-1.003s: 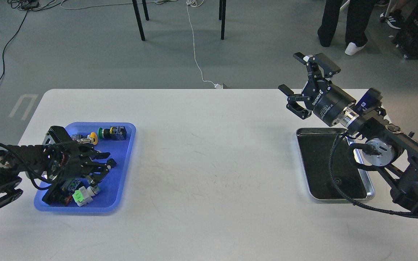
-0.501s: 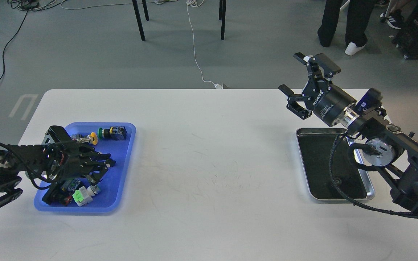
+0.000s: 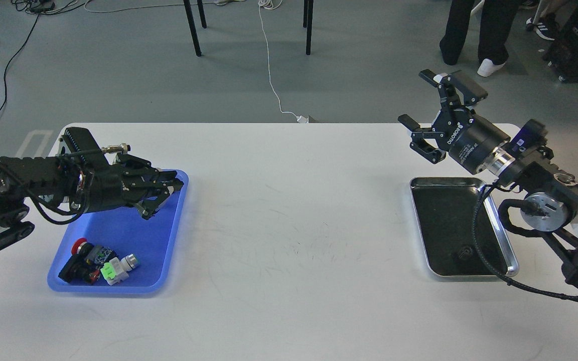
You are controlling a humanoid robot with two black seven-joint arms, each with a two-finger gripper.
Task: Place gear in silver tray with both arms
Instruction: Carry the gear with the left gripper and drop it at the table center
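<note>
The left gripper [image 3: 161,193] hangs over the blue tray [image 3: 118,235] at nine o'clock, fingers drawn near together; whether it grips anything I cannot tell. The silver tray [image 3: 462,273] lies at three o'clock, well apart, long axis running near to far. The right gripper [image 3: 432,118], fingers spread and empty, hangs just beyond it and is nearer.

Left gripper [image 3: 161,193] extends rightward, fingers nearly closed; right gripper [image 3: 432,113] is raised, its jaws spread wide.

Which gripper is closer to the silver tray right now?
Right. The right gripper hovers just beyond the silver tray's far end; the left gripper is across the table over the blue tray.
</note>
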